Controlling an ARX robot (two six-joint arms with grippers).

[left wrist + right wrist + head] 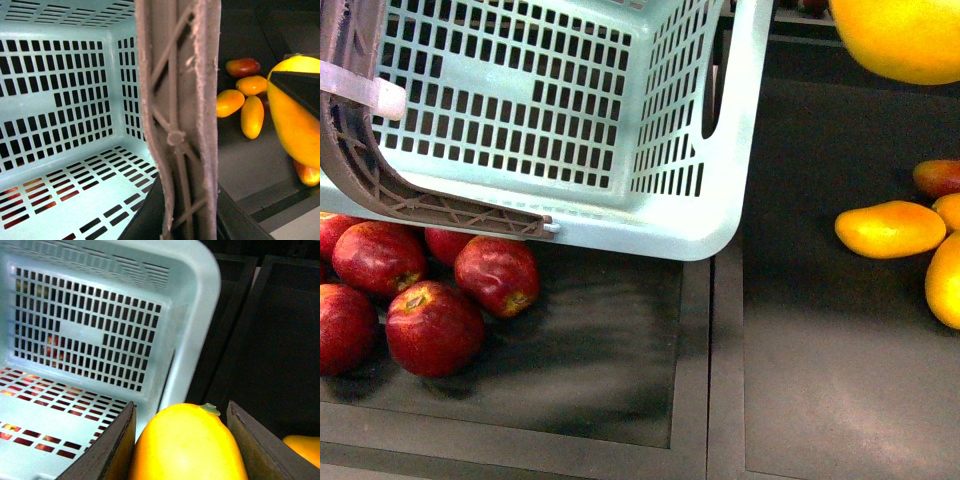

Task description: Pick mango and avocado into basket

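Mango (187, 450), smooth and yellow-orange, clamped lengthwise between the two dark jaws of the right gripper (181, 415), pale stem nub at the outer end; jaws narrowed onto the fruit's flanks, no gap visible on either side. Held aloft at far right, just right of the basket (745, 120) and not yet over its opening. Step in hand judged to be the carry toward the drop, with the right rim yet to be cleared. Basket held off the left mat and skewed, mouth open to the fruit, presumably to shorten that carry; interior bare of fruit, red showing only through the floor slots. Brown bar (175, 100) running down the middle of the left wrist view between two dark finger parts of the left gripper (187, 222), apparently closed on the bar and so bearing the basket. Red apples (435, 325) clustered at near left beneath the raised basket; contact with it impossible to tell. Loose yellow fruits (890, 228) lying together at right on the dark mat (820, 380), below the held mango. Avocado not seen in any view; that half of the task judged undone. Main risk: a strike on the rim, or release short of the opening.
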